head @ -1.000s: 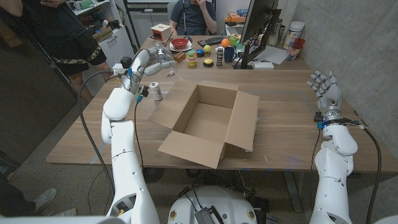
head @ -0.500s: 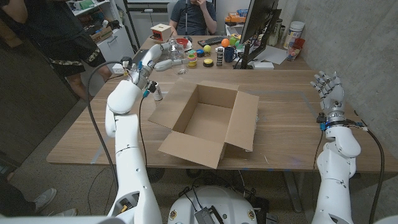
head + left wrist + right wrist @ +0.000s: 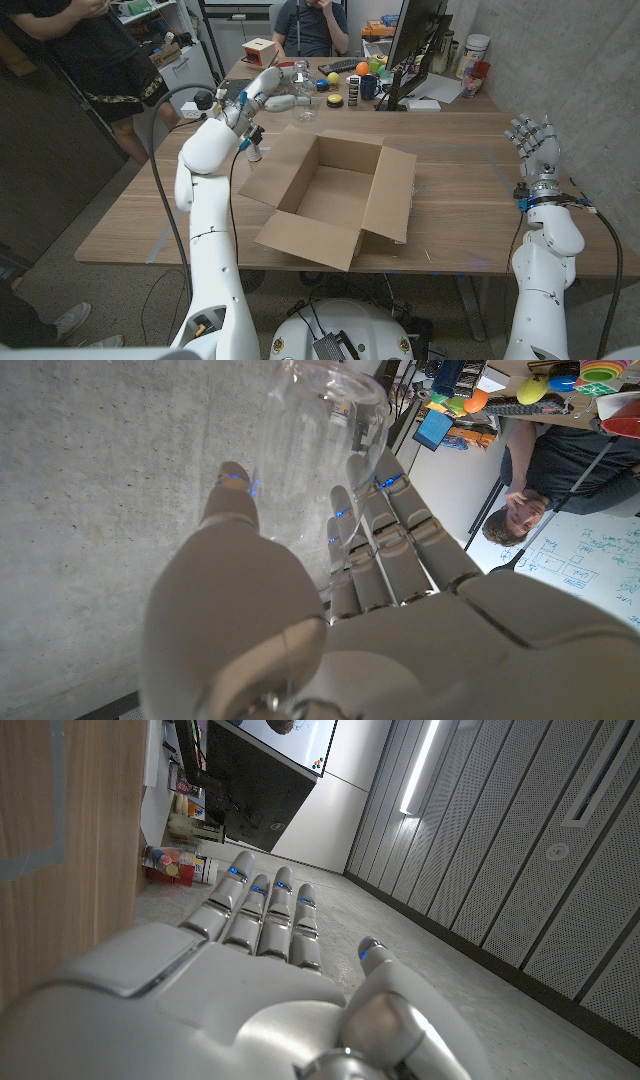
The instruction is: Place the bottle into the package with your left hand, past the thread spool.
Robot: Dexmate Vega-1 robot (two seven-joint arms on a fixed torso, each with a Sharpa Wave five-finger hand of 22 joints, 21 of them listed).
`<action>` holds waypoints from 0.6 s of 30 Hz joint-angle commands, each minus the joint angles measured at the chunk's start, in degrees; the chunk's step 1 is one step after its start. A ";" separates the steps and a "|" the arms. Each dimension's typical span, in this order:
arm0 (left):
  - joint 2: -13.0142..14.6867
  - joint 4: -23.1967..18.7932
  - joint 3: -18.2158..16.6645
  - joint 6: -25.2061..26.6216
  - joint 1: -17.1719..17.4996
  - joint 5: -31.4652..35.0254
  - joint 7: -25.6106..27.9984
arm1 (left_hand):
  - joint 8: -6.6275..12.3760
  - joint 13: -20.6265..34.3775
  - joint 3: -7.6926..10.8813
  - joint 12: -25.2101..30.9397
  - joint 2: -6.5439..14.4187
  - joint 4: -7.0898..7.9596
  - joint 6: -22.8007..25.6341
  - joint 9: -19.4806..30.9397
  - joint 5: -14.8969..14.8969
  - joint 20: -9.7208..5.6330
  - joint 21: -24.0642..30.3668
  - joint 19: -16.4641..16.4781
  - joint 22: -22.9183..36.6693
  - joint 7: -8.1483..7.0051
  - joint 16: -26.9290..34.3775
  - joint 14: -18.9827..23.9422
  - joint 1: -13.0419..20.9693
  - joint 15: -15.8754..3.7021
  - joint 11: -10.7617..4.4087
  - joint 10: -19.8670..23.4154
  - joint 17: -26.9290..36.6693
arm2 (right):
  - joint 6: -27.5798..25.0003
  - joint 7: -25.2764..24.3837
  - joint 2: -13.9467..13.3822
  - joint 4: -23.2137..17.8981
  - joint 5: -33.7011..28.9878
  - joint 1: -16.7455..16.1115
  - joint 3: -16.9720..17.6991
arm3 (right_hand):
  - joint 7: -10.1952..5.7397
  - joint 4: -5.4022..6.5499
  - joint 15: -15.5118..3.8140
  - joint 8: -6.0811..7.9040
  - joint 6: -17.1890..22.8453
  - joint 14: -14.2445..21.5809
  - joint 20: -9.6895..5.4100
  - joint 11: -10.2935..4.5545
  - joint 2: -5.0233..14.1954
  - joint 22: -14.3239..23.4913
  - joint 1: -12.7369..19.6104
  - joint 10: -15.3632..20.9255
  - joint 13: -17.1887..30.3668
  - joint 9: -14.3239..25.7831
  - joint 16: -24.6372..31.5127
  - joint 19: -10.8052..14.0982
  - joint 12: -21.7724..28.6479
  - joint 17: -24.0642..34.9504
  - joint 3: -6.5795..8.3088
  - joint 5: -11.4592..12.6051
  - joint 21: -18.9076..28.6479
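Observation:
My left hand (image 3: 262, 92) is raised over the table's far left and grips a clear bottle (image 3: 301, 98) between thumb and fingers. In the left wrist view the bottle (image 3: 320, 440) stands out beyond the curled fingers of that hand (image 3: 400, 590). A small pale thread spool (image 3: 254, 150) stands on the table below the forearm, next to the left flap of the open cardboard package (image 3: 335, 200). The bottle hangs just beyond the package's far left corner. At the right, my right hand (image 3: 533, 140) is held up with fingers apart and empty, also seen as the right hand (image 3: 260, 970).
A monitor (image 3: 415, 45), a dark mug (image 3: 369, 87), a red bowl (image 3: 290, 70), balls and small stacked items crowd the far end of the table. One person (image 3: 310, 25) sits behind it and another person (image 3: 90, 50) stands at the left.
My left arm has lifted and carried the bottle rightward, from near the spool toward the package's far left corner. The right hand has barely moved.

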 commanded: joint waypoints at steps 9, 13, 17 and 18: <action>3.91 -1.37 5.72 -2.17 -0.34 6.56 -2.96 | -0.51 0.24 2.50 0.00 6.77 -0.16 19.79 0.12 -0.12 -3.50 -0.09 0.29 0.11 -6.93 0.22 2.75 8.36 -7.23 -6.21 6.04 0.36 | 0.99 0.09 -0.28 1.05 0.52 0.55 -0.27 | 0.10 -0.08 -0.03 0.34 0.31 0.41 -0.30 -0.02 -0.10 0.14 -0.53 0.66 0.14 0.08 0.26 0.34 0.20 0.18 -0.09 0.21 -0.23; 4.89 -1.61 6.59 -2.51 -0.48 7.63 -3.85 | -0.58 0.25 2.55 -0.01 6.75 -0.22 19.87 0.14 -0.14 -3.53 -0.08 0.31 0.12 -6.99 0.17 2.65 8.57 -7.25 -6.22 6.02 0.35 | 1.18 -0.05 -0.27 1.34 0.42 0.64 -0.30 | 0.16 -0.07 0.00 0.33 0.30 0.43 -0.28 0.00 -0.11 0.14 -0.55 0.73 0.14 0.08 0.27 0.33 0.22 0.18 -0.11 0.21 -0.27; 6.33 -2.35 7.78 -2.72 -0.67 9.09 -5.76 | -0.68 0.26 2.63 -0.02 6.75 -0.31 19.82 0.16 -0.14 -3.57 -0.10 0.23 0.12 -7.24 0.16 2.60 8.82 -7.28 -6.22 5.96 0.37 | 1.35 -0.18 -0.24 1.72 0.46 0.91 -0.33 | 0.19 -0.07 -0.01 0.33 0.30 0.46 -0.32 0.01 -0.12 0.14 -0.57 0.77 0.14 0.08 0.28 0.34 0.24 0.19 -0.14 0.21 -0.30; 6.36 -2.55 7.95 -2.53 -0.58 9.27 -6.05 | -0.69 0.26 2.66 -0.05 6.71 -0.39 19.89 0.16 -0.14 -3.56 -0.10 0.22 0.13 -7.27 0.17 2.58 8.99 -7.31 -6.21 5.89 0.40 | 1.38 -0.13 -0.25 1.82 0.51 0.98 -0.36 | 0.15 -0.06 0.01 0.33 0.29 0.42 -0.32 0.02 -0.13 0.14 -0.58 0.78 0.14 0.08 0.27 0.35 0.24 0.19 -0.15 0.21 -0.30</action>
